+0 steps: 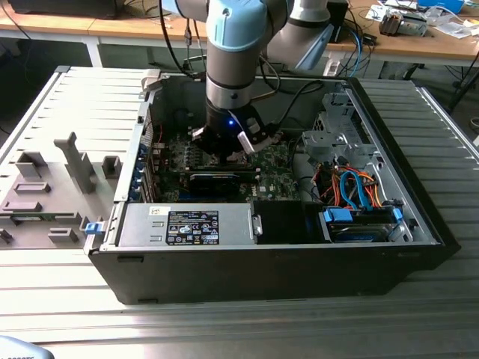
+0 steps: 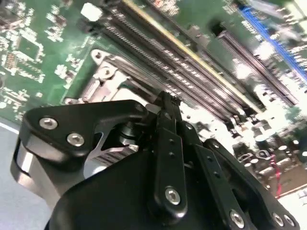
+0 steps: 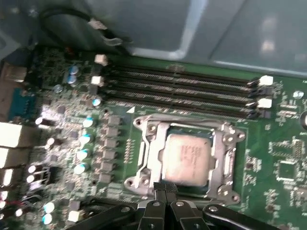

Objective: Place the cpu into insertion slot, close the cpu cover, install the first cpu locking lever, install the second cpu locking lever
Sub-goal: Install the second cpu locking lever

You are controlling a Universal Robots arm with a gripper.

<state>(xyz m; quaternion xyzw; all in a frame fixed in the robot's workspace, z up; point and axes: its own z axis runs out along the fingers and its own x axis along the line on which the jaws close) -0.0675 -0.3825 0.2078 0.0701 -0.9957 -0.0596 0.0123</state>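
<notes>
In the first wrist view the cpu point(image 3: 187, 158), a dull silver square chip, lies in the insertion slot point(image 3: 135, 180) on the green board. The cpu cover point(image 3: 223, 154), a silvery frame, lies flat around the chip. My gripper point(image 3: 165, 190) hovers just off one edge of the socket, its black fingers pressed together with nothing visible between them. The second wrist view has the same narrow tip point(image 2: 168, 101) above a silvery corner of the socket point(image 2: 106, 77). In the exterior view the arm reaches down into the open computer case, with the gripper point(image 1: 228, 148) low over the board.
Long black memory slots point(image 3: 182, 91) run beside the socket. A row of capacitors point(image 3: 84, 143) stands on the socket's other side. A black card point(image 1: 217, 178), the power supply point(image 1: 187, 224), and a drive cage with orange and blue cables point(image 1: 352, 187) crowd the case.
</notes>
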